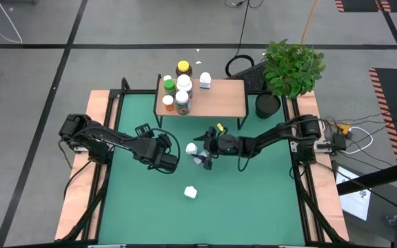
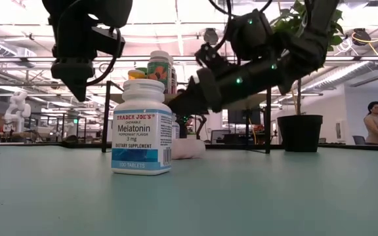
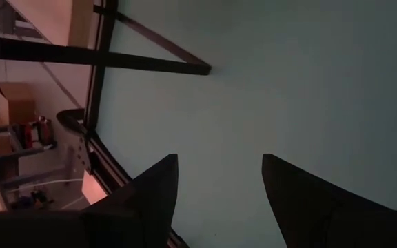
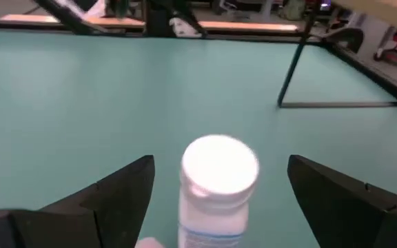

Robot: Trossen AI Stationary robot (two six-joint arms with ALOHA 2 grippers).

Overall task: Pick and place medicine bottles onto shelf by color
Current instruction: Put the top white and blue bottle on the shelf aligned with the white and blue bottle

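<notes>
The shelf (image 1: 216, 100) stands at the far side of the green mat, with several bottles (image 1: 176, 89) grouped on its left part. A white bottle (image 4: 216, 186) stands on the mat in front of the shelf. My right gripper (image 4: 220, 162) is open, one finger on either side of this bottle, apart from it. Nearer the front edge a second white bottle (image 1: 190, 192) stands alone; its label reads Melatonin (image 2: 142, 128). My left gripper (image 1: 167, 157) hangs open over the mat to the left of them, with only bare mat between its fingers (image 3: 154, 186).
A potted plant (image 1: 291, 65) and a black pot (image 1: 268, 105) stand at the far right, beside the shelf. Wooden boards (image 1: 81, 186) border the mat on both sides. The shelf's black legs (image 4: 291, 65) rise just beyond the right gripper. A person (image 2: 376, 121) sits far off in the room.
</notes>
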